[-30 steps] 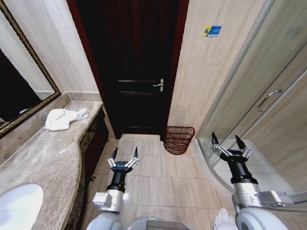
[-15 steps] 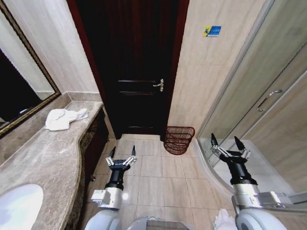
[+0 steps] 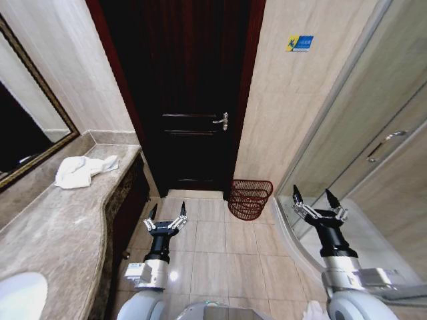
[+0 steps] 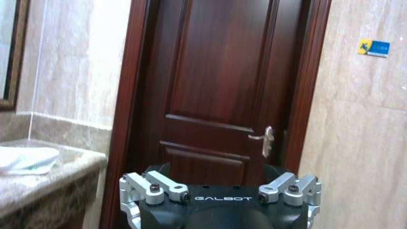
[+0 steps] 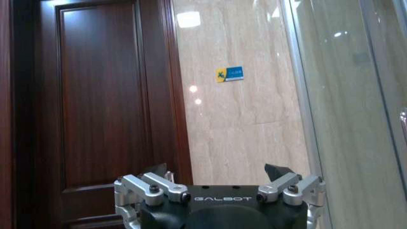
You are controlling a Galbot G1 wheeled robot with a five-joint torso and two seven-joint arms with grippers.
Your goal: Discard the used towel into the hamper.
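- Evidently nothing has been picked up yet: the used towel (image 3: pixel 81 171) lies crumpled near the far end of the marble tabletop (image 3: pixel 60 233), close under the mirror (image 3: pixel 27 127), apart from both arms.
- The left gripper (image 3: pixel 167 217) hangs low over the floor tiles, just off the tabletop's front edge, fingers spread wide and empty, likely ready for a reach towards the towel.
- The right gripper (image 3: pixel 319 203) is held out beside the glass shower door (image 3: pixel 373 133), fingers likewise wide open, holding nothing.
- The hamper (image 3: pixel 250 199) stands on the floor against the wall, just right of the dark wooden door (image 3: pixel 190 100), its mouth unobstructed for a drop.
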